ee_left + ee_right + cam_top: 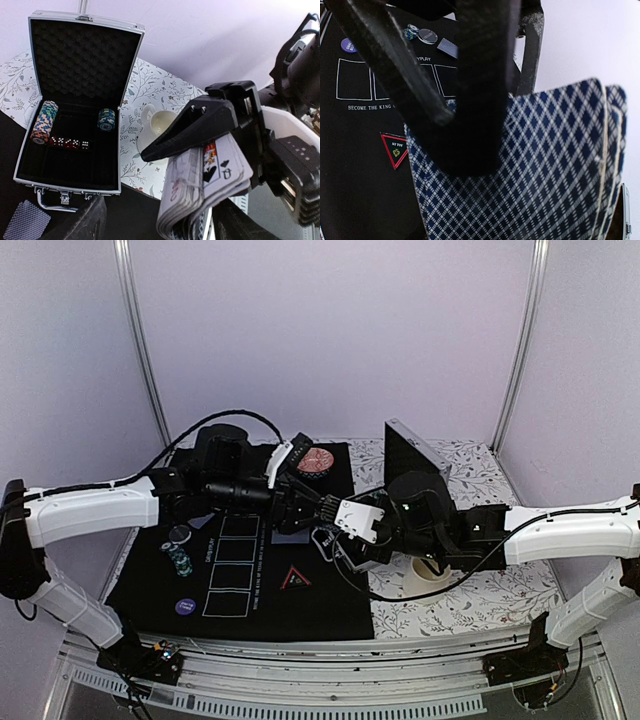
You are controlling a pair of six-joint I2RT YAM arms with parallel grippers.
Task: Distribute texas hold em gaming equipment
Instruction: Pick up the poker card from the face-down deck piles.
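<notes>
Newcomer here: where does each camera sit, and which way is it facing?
Top external: above, behind the bases, looking down on the black mat; left arm and right arm show.
Left wrist: on the left arm, facing the open case; own fingers at bottom, right gripper clamping the deck of cards.
Right wrist: on the right arm, looking past its fingers and the deck onto the mat.
Shared: both wrist views show the deck; top and right wrist, the red triangle marker.
</notes>
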